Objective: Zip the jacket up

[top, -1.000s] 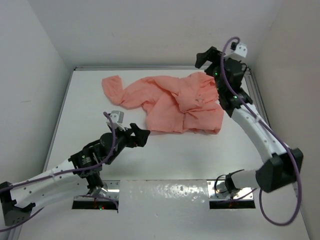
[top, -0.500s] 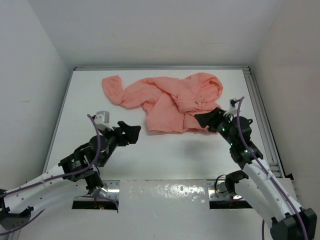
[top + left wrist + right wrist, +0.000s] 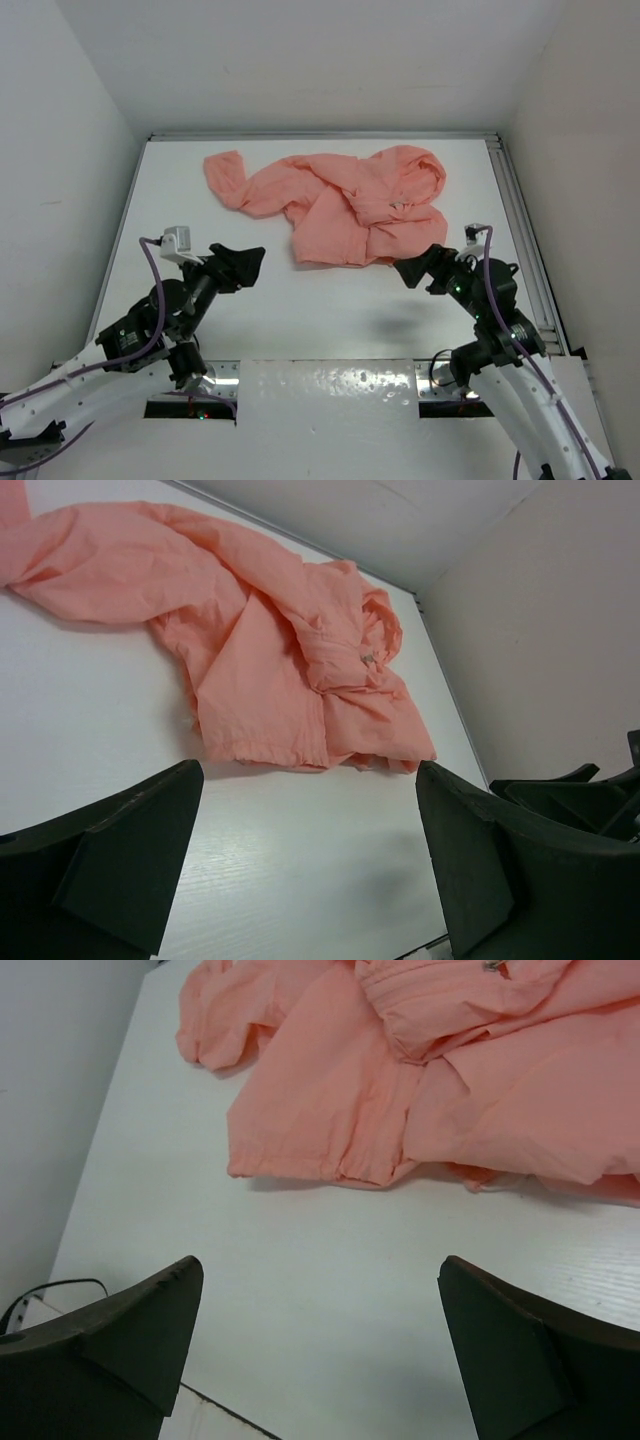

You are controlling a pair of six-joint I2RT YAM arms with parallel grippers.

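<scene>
The salmon-pink jacket (image 3: 340, 205) lies crumpled on the far half of the white table, one sleeve stretched to the left. It also shows in the left wrist view (image 3: 270, 650) and the right wrist view (image 3: 420, 1070). A small metal zipper part (image 3: 368, 658) shows among the folds. My left gripper (image 3: 243, 265) is open and empty, left of and nearer than the jacket's hem. My right gripper (image 3: 418, 270) is open and empty, just in front of the jacket's right corner. Neither gripper touches the fabric.
White walls close the table on the left, back and right. A metal rail (image 3: 520, 230) runs along the table's right edge. A shiny metal plate (image 3: 330, 395) lies at the near edge between the arm bases.
The right arm has swung from the far right corner over the jacket back to the near side. The left gripper has drawn back toward the left and up. The jacket's hood now lies uncovered.
</scene>
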